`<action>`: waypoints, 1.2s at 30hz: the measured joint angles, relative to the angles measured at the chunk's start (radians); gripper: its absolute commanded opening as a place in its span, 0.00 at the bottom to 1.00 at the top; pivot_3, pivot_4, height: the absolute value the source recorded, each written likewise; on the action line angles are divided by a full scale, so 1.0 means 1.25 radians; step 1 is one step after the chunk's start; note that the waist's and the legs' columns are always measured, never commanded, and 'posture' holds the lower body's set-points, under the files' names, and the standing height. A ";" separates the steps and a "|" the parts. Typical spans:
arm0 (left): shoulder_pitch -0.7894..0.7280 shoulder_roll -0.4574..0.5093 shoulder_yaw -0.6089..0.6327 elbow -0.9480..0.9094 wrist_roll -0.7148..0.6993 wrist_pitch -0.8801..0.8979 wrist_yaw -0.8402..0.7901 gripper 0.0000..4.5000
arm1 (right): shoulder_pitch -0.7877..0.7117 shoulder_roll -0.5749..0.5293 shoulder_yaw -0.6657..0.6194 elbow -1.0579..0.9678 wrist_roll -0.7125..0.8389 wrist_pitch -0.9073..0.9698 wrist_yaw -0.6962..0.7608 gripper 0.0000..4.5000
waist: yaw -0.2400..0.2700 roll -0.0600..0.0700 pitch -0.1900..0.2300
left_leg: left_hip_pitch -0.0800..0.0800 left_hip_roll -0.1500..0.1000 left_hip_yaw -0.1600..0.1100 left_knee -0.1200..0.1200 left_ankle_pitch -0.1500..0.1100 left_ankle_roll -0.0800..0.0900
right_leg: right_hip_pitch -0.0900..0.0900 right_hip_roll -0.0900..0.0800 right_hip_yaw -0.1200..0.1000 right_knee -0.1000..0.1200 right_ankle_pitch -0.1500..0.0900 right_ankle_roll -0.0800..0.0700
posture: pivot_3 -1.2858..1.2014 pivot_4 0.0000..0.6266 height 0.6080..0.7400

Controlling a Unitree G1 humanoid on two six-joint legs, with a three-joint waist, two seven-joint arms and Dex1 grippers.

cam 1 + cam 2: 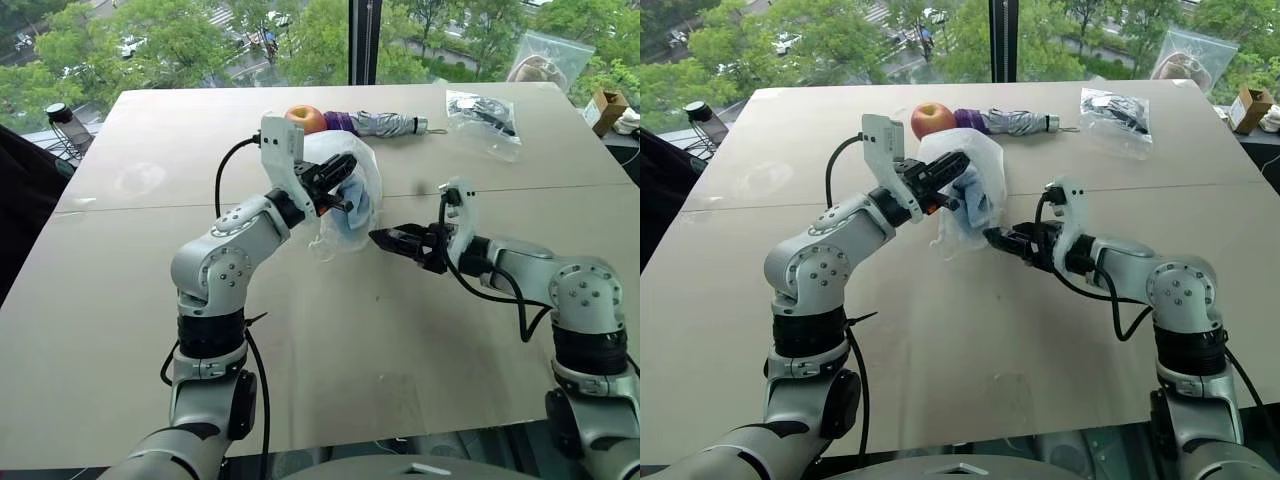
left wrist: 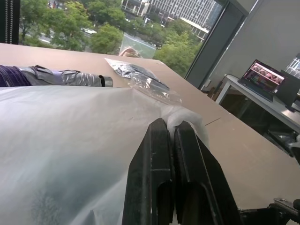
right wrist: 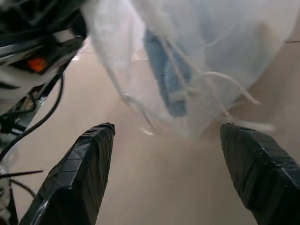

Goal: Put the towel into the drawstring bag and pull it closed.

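Left eye view: a wide tan table (image 1: 120,330) by a window. Above its middle the white bag (image 1: 350,195) hangs off the surface, pinched at its upper fabric by the left gripper (image 1: 335,180), fingers pressed together. The blue towel (image 1: 345,218) shows through the bag's lower part. Just right of the bag, the right gripper (image 1: 385,238) points left at it with jaws spread wide, holding nothing, nearer the dangling cords (image 3: 220,82). Whether the bag's mouth is drawn shut is hard to make out.

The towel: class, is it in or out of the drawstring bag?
In. The blue towel shows through the white drawstring bag, which the left tool holds up.
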 measured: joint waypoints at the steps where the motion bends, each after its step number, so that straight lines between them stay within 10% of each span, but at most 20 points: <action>1: 0.000 0.002 0.001 0.000 0.000 0.000 0.000 0.00 | 0.003 -0.015 0.003 -0.003 -0.034 -0.032 0.034 0.85 | 0.001 0.000 0.000 | 0.000 0.000 0.000 0.000 0.000 0.000 | 0.000 0.000 0.000 0.000 0.000 0.000 | 0.52 0.24 1.00; 10: 0.001 0.006 -0.001 0.000 0.000 0.000 0.001 0.00 | 0.031 -0.164 0.262 0.074 -0.537 -0.427 0.318 0.85 | -0.003 0.000 0.000 | 0.001 0.000 0.000 0.000 0.000 0.000 | 0.000 0.001 0.000 0.000 0.000 0.000 | 0.52 0.24 1.00; 19: 0.002 0.019 -0.006 0.000 0.000 0.000 -0.001 0.00 | -0.097 0.003 0.382 0.455 -0.867 -0.751 0.337 0.85 | -0.001 -0.001 0.000 | 0.001 0.000 0.002 0.001 0.002 -0.004 | 0.000 0.000 0.001 0.000 0.000 0.000 | 0.52 0.24 1.00; 28: 0.021 0.029 -0.005 -0.007 0.000 0.000 0.009 0.00 | -0.137 0.095 0.258 0.605 -0.892 -0.831 0.282 0.01 | 0.002 -0.001 0.000 | 0.000 0.001 0.001 0.001 0.002 -0.004 | 0.000 -0.002 0.001 0.000 0.000 0.000 | 0.52 0.24 1.00; 36: 0.022 0.031 0.007 0.000 0.001 0.001 0.024 0.00 | -0.180 0.047 0.070 0.400 -0.784 -0.653 0.276 0.01 | -0.001 -0.001 0.001 | 0.003 0.001 0.001 0.001 0.002 -0.004 | 0.000 -0.002 0.001 0.005 0.000 0.000 | 0.52 0.24 1.00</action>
